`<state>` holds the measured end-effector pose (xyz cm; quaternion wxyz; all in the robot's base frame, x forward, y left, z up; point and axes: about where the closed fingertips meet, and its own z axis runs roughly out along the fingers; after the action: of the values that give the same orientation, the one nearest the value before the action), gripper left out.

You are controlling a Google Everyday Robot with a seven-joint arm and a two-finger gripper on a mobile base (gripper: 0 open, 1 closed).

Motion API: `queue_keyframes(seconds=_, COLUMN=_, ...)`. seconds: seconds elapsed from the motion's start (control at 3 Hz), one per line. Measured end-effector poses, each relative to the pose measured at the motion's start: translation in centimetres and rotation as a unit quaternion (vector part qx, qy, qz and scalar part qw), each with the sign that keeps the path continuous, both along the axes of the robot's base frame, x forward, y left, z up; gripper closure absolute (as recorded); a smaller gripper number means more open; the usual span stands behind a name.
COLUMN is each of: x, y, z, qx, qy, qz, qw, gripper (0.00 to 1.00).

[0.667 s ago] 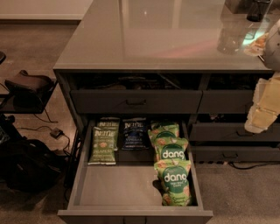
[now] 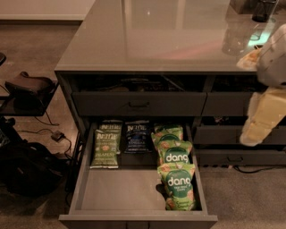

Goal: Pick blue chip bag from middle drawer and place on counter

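Observation:
The blue chip bag (image 2: 136,136) lies flat at the back of the open middle drawer (image 2: 120,190), between green jalapeno bags (image 2: 106,143) on its left and green-and-white dang bags (image 2: 178,179) on its right. The glossy grey counter (image 2: 152,36) spreads above the drawers. My gripper (image 2: 263,114), pale yellow-white, hangs at the right edge of the view, in front of the right-hand drawers. It is well to the right of the open drawer and above its level, and it holds nothing that I can see.
A closed drawer with a dark bar handle (image 2: 138,105) sits just above the open one. Narrower drawers (image 2: 232,134) are to the right. A clear cup (image 2: 234,38) and a dark container (image 2: 263,9) stand on the counter's right. A black bag (image 2: 27,170) and cables lie on the floor at left.

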<state>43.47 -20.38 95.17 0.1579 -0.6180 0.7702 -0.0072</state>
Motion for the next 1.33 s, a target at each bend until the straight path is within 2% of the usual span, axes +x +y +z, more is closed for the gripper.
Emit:
queue_keyframes(seconds=0.33, x=-0.6, y=3.3, z=-6.4, qx=0.059, qy=0.028, qz=0.047, qw=0.9968, gripper=0.00)
queue_keyframes(seconds=0.67, x=-0.7, y=7.4, z=-15.0, qx=0.139, qy=0.059, qz=0.074, qw=0.9858, gripper=0.00)
queue_keyframes(seconds=1.0, x=0.4, y=10.6, z=-22.8, qx=0.198, qy=0.076, qz=0.068, qw=0.9749, gripper=0.00)
queue_keyframes(seconds=1.33, x=2.5, y=13.1, z=-30.0, qx=0.226, qy=0.082, qz=0.047, qw=0.9697, gripper=0.00)
